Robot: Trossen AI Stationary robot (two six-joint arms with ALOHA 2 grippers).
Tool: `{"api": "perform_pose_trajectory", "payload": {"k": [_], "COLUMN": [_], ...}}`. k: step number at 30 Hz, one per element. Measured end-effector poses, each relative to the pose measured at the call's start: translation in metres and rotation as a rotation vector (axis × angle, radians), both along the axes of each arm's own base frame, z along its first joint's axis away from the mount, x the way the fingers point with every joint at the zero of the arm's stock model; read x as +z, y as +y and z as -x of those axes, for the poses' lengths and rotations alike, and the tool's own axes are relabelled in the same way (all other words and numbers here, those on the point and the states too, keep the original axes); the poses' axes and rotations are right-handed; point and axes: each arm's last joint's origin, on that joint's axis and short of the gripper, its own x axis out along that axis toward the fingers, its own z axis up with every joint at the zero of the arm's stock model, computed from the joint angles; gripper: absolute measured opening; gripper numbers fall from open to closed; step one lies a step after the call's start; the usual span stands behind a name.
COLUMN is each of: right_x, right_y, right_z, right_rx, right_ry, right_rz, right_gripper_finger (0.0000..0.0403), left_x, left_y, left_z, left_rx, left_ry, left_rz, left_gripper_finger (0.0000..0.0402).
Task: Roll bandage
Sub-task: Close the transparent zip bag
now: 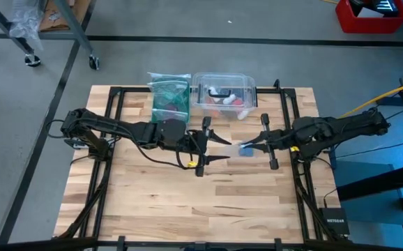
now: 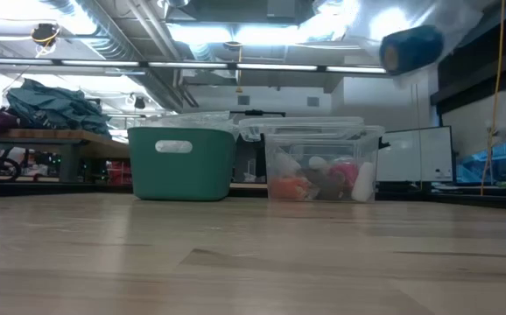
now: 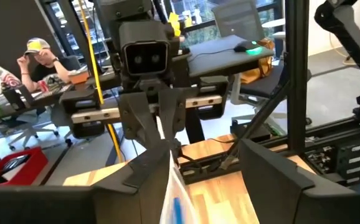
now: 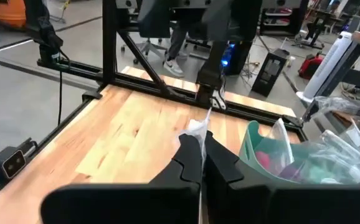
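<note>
Both tools meet above the middle of the wooden worktop (image 1: 187,202). The right tool (image 1: 252,146) is clenched on the edge of a clear plastic bag (image 1: 231,143) that contains the bandage (image 1: 245,149), a small blue roll held clear of the surface. The left tool (image 1: 207,144) is released, its fingers spread either side of the bag's other end. Behind stand a green bin (image 1: 169,97) and a clear plastic box (image 1: 222,93). A black device (image 1: 334,224) at the worktop's right front reads "NETGEAR".
</note>
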Motion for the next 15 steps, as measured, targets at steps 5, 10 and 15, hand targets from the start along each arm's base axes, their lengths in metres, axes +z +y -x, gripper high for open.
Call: {"api": "perform_pose_trajectory", "payload": {"k": [5, 10, 15], "right_x": [-0.002, -0.004, -0.008], "right_y": [0.002, 0.004, 0.006], "right_z": [-0.007, -0.016, -0.024], "right_rx": [-0.005, -0.008, -0.004], "right_ry": [0.005, 0.000, 0.009], "right_rz": [0.002, 0.005, 0.027], "right_gripper_finger": [0.0001, 0.0001, 0.0001], "left_x": [-0.003, -0.014, -0.028], "left_y": [0.007, 0.013, 0.013], "left_z": [-0.004, -0.013, -0.023], "left_rx": [0.020, 0.044, 0.049], "left_ry": [0.007, 0.043, 0.073], "left_rz": [0.015, 0.056, 0.057], "left_gripper_finger": [0.0181, 0.0176, 0.0175]}}
